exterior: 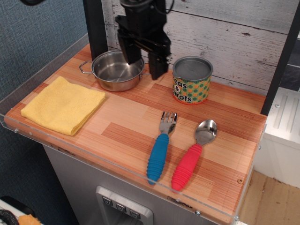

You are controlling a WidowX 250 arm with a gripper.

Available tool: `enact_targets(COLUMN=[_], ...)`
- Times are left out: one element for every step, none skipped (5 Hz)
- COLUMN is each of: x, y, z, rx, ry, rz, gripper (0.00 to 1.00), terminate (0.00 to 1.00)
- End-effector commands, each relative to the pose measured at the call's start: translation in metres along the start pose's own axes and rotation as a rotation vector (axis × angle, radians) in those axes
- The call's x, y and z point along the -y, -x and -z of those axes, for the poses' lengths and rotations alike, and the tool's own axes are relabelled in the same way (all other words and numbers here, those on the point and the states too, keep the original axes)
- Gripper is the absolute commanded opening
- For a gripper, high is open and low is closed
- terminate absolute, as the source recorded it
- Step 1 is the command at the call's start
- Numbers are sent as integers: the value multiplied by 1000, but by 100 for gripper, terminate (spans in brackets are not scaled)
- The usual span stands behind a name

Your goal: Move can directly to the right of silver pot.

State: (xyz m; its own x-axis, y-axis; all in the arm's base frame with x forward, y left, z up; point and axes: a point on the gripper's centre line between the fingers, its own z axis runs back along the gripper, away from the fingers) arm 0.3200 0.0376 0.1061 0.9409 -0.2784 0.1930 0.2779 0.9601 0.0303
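Wooden counter [126,117], five things lying on it.
Pot [117,70] under the gripper [144,65], can [191,80] just right; cloth [63,104] far left; fork [161,146], spoon [194,153] nearer front.

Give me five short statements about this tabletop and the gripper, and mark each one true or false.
1. The short polka-dot tin can with a grey lid stands upright to the right of the shiny round steel pot. True.
2. The black gripper is shut on the can. False: its fingers are spread, empty, above the pot's right rim.
3. The folded yellow cloth lies inside the pot. False: it lies on the wooden table, in front of the pot and to its left.
4. The blue-handled fork lies left of the red-handled spoon. True.
5. The pot holds the spoon. False: the pot is empty.
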Motion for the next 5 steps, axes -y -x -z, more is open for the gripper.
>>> enact_targets(x=[-42, -56, -69, -78, -78], y=[11, 11, 7, 7, 7], z=[-36, -43, -43, -40, -40], rx=[62, 105, 67, 71, 71], ry=[-59, -74, -59, -92, -92], rz=[-159, -354, -485, -621, -621], gripper=[100, 100, 100, 100, 100], terminate=[0, 0, 0, 0, 100])
